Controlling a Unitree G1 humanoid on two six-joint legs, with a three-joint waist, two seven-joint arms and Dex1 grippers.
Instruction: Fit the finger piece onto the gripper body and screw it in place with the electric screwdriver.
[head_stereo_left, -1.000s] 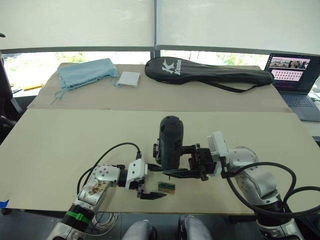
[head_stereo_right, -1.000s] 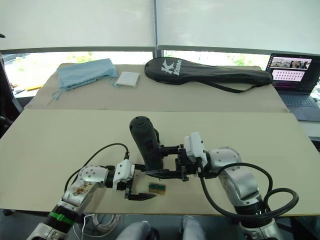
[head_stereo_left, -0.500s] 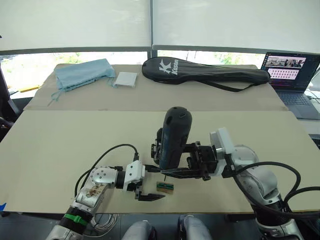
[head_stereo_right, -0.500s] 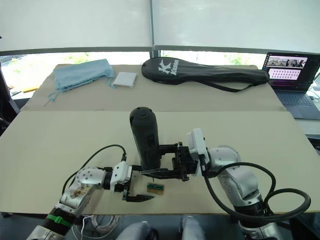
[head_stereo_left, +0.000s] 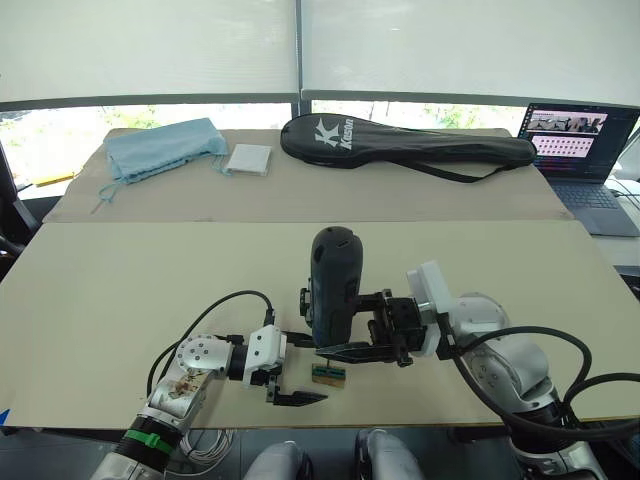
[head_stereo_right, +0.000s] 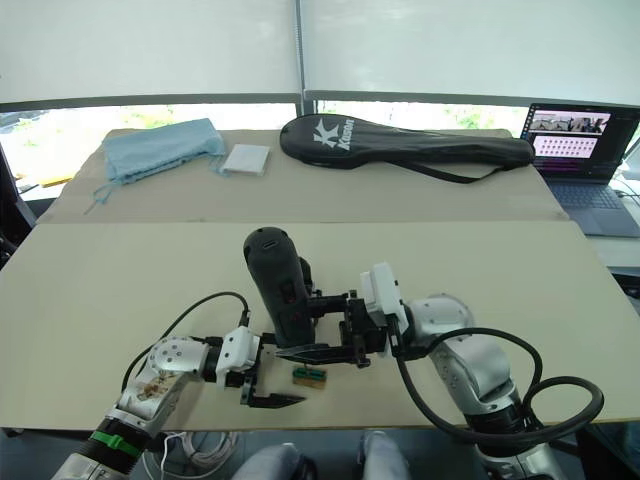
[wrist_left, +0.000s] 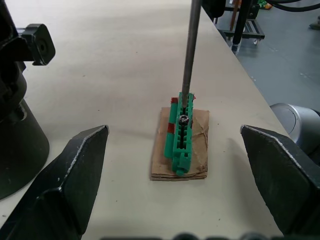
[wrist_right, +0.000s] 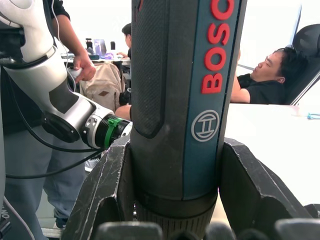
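My right gripper (head_stereo_left: 325, 338) is shut on the electric screwdriver (head_stereo_left: 333, 275), a thick black tool with red lettering (wrist_right: 185, 100), held nearly upright. Its thin metal bit (wrist_left: 190, 50) points down into a small green-and-tan box (head_stereo_left: 330, 374) on the table. My left gripper (head_stereo_left: 298, 368) is open, one finger on each side of that box (wrist_left: 181, 145), close to the table's front edge. The gripper body (head_stereo_left: 307, 300), black with a round base (wrist_left: 17, 140), stands just behind the screwdriver. The finger piece is hidden.
On the far table lie a black racket bag (head_stereo_left: 400, 145), a blue cloth (head_stereo_left: 160, 145) and a white pad (head_stereo_left: 248, 158). A laptop (head_stereo_left: 580, 140) sits at the far right. People (wrist_right: 270, 75) show in the right wrist view's background.
The screwdriver rose and leaned half a second ago, then came back down to near upright over the box. The left gripper stays open beside the box. The camera has shifted slightly.
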